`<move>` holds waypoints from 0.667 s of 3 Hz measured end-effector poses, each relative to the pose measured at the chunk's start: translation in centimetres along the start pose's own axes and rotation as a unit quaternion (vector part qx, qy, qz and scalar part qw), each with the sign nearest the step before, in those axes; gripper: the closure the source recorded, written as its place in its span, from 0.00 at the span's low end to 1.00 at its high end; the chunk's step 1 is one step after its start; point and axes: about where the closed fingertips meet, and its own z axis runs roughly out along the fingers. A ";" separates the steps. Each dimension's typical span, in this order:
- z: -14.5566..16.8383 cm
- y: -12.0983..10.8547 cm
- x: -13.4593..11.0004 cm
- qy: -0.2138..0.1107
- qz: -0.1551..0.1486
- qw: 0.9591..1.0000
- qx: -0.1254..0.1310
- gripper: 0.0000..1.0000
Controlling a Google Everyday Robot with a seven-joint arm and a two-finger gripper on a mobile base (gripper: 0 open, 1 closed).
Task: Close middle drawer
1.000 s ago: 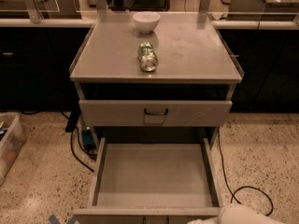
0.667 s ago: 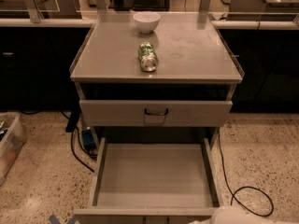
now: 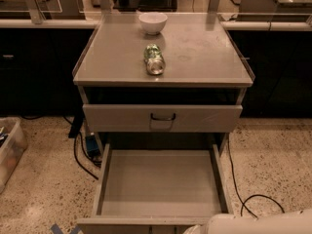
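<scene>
The middle drawer (image 3: 161,182) is pulled far out at the bottom of the grey metal cabinet. It is a wide, flat-bottomed tray with nothing in it. Its low front panel (image 3: 131,224) lies at the bottom edge of the view, and its handle is cut off there. Above it is the taller-fronted grey drawer (image 3: 112,118) with a black handle (image 3: 163,117), standing a little way out. My gripper is out of view. Only a white rounded arm part (image 3: 258,222) shows at the bottom right, next to the open drawer's front right corner.
On the cabinet top (image 3: 204,52) a white bowl (image 3: 153,22) stands at the back and a green can (image 3: 154,59) lies on its side. Black cables (image 3: 243,199) run over the speckled floor to the right and to the left (image 3: 80,157). A plastic bin (image 3: 9,152) stands at the far left.
The white arm part at the bottom right has shifted slightly. The drawers, bowl and can have not moved.
</scene>
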 end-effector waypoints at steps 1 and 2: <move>0.0 0.0 0.4 0.001 0.007 1.000 -0.004 1.00; 2.1 -1.2 -0.1 -0.027 0.048 0.998 -0.021 1.00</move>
